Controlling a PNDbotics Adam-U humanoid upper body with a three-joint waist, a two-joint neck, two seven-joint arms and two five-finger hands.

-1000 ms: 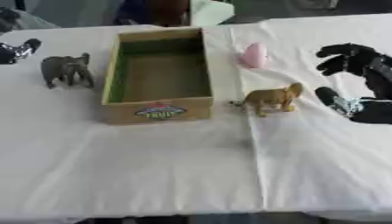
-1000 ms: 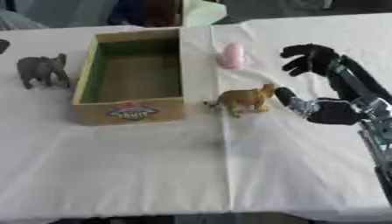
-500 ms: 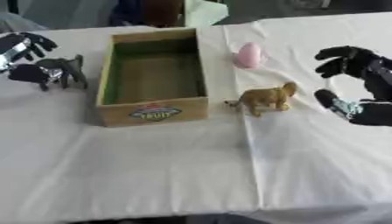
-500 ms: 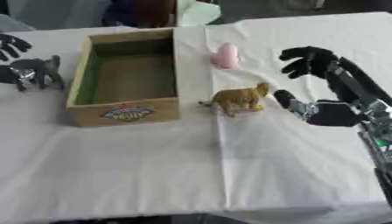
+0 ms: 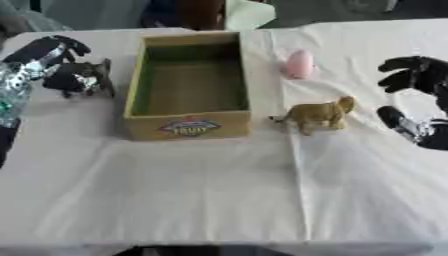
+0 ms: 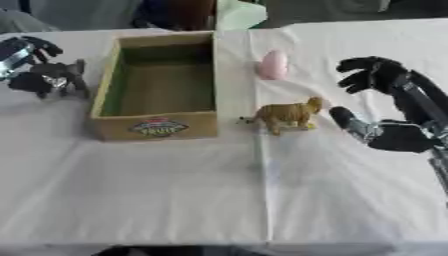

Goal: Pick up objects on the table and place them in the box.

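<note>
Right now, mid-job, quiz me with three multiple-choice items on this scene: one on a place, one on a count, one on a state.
1. Where does the tan toy animal stand?
A. inside the box
B. on the cloth, right of the box
C. left of the box

2. How many toys lie inside the box?
A. none
B. one
C. two

3. What is the left robot hand doing?
A. resting open, far from every toy
B. reaching for the grey elephant
C. holding the pink object

Answers:
1 B: the tan toy animal stands on the white cloth between the box and the right robot hand.
2 A: the green inside of the box shows nothing in it.
3 B: its open fingers reach for the grey elephant left of the box, while the pink object lies untouched beyond the tan animal.
</note>
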